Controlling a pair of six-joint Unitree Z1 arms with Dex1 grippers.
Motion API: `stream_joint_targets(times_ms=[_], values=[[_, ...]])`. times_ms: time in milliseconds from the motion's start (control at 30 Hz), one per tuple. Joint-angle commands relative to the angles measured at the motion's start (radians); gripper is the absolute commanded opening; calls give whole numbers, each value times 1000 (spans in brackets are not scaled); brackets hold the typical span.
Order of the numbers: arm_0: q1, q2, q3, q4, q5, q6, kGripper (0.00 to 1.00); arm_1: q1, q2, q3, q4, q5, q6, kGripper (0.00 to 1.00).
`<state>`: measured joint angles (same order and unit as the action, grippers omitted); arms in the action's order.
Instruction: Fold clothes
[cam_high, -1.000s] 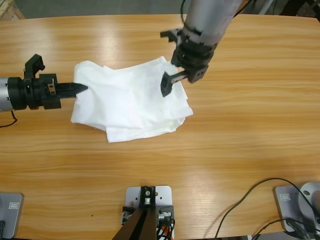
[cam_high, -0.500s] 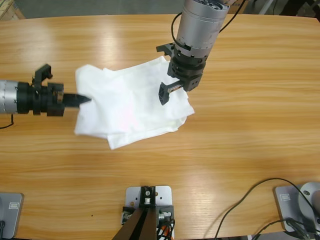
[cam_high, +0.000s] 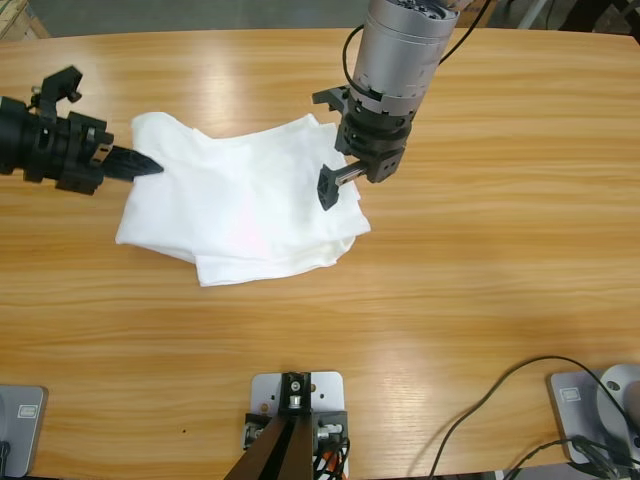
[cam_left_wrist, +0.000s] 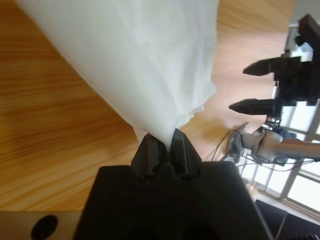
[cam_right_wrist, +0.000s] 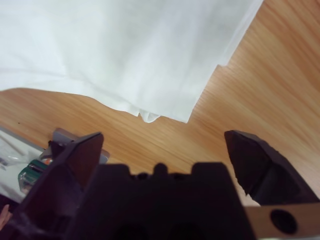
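The long wooden table (cam_high: 480, 250) is the biggest thing here, and roughly mid-table, a bit toward its left half, lies the white cotton T-shirt (cam_high: 240, 205), folded into a mostly flat, doubled-over rough rectangle. Compared with half a second ago the shirt has slid left and toward the far edge: its left corner has been dragged out into a point, and its right edge has pulled in from under the other arm.

The left gripper (cam_high: 150, 166) comes in from the shirt's left side, and its arm has backed off further left and swung up a little since the earlier frame. Its jaws are pressed together, pinching the shirt's left edge; in the left wrist view the cloth (cam_left_wrist: 135, 65) fans out up and to the left from the tips of the left gripper (cam_left_wrist: 162, 142).

The right gripper (cam_high: 335, 185) hangs down from the far side of the table over the shirt's right part, basically where it was half a second back. Its jaws are spread wide with nothing between them, and the right wrist view looks down between them at the shirt's layered edge (cam_right_wrist: 125, 55) and bare wood. It's also visible in the left wrist view, off to the shirt's right (cam_left_wrist: 260, 85).
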<state>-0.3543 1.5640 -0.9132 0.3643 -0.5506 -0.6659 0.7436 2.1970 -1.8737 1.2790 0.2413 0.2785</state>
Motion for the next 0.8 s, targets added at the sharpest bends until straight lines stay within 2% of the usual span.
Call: stream_joint_targets(times_ms=[33, 300, 600, 800], values=[[-91, 56, -61, 56, 17, 5, 0, 11, -3, -1, 23, 3, -12, 1000], [-217, 206, -216, 107, 13, -3, 0, 1, -63, 3, 45, -61, -5, 1000], [-284, 357, -407, 205, -4, 9, 0, -99, -198, 1, 94, -253, 49, 1000], [-335, 461, -554, 273, -15, 12, 0, -139, -226, 2, 105, -277, 38, 1000]])
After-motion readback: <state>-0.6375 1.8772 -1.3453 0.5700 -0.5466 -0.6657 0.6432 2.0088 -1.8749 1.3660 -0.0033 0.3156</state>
